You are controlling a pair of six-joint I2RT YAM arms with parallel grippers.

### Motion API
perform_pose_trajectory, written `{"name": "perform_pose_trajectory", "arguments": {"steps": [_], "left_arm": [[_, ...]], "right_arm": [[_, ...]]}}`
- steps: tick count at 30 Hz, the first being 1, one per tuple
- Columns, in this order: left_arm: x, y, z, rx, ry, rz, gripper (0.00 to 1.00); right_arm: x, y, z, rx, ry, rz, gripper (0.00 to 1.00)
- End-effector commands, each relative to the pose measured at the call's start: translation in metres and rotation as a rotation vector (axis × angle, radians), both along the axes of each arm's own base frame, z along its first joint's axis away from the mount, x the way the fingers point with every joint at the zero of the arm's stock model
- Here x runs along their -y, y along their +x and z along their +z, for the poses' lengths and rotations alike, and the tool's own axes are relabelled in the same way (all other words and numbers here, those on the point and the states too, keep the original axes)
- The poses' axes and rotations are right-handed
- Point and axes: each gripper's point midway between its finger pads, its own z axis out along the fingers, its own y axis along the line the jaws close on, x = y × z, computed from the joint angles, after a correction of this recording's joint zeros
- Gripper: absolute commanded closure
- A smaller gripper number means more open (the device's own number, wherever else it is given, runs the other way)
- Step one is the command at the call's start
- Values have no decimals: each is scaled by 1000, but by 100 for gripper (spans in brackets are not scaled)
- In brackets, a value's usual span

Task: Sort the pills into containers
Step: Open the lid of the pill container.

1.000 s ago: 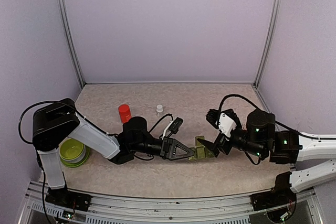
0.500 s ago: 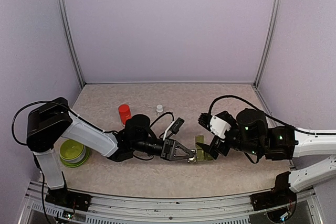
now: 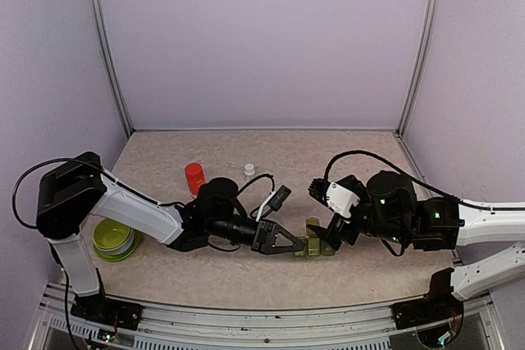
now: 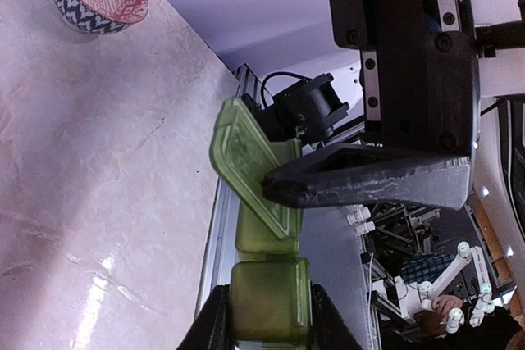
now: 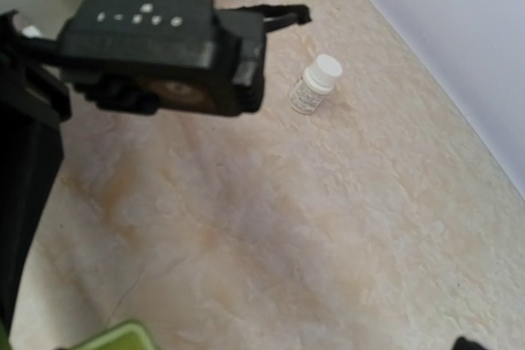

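Here the left gripper (image 3: 297, 244) is clamped on an end compartment of the containers (image 3: 318, 246), above mid-counter (image 3: 246, 276); the right gripper (image 3: 335, 234), spread wide, lays one finger (image 4: 369, 182) against a raised lid (image 4: 242, 153).

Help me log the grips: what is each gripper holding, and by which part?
Left gripper clamps the green container strip by one end; right gripper is open, gripping nothing.

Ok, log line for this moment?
left gripper: shut on containers | right gripper: open, at raised lid | containers: held above table, one lid up
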Motion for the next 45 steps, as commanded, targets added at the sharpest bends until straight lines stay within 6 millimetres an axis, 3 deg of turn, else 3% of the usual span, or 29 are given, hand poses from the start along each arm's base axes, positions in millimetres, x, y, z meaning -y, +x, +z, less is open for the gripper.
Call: {"name": "perform_pose_trajectory", "arguments": {"steps": [1,36,41,45], "left_arm": [[5,-7,33,94,-65,-37,100],[0,-21,36,222,-9,-122,100],[0,-18,33,220,0,-104,100],[-3,-9,25,183,16,-68,100]], "right_arm": [[3,0,2,0,-16,-3,0],[-13,-42,-38,-177,-188,258,0],[-13,-39,-28,-158,-161,245,0],[-4,-24,-3,-80,-96,143,0]]}}
